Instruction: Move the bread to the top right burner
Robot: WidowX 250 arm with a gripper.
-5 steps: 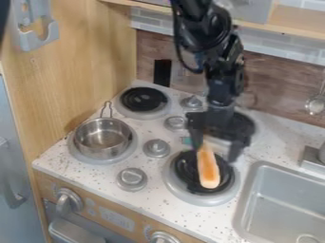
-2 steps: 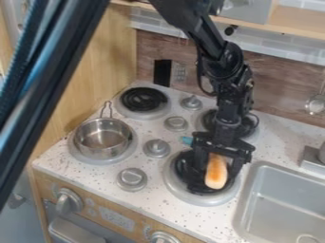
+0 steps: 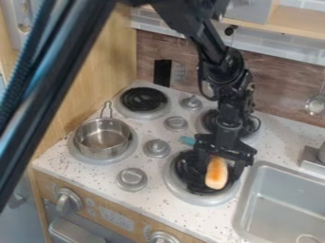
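Over the bottom right burner (image 3: 194,197), my tool (image 3: 220,172) hangs wide astride the bread (image 3: 216,178), which lies on that burner. I judge the grasp comes next: centre up, sink slightly, close softly on both long sides so it doesn't roll, then lift straight before heading back for the top right burner (image 3: 209,119). And the bread's long axis runs front to back, one end pointing at the stove's front.
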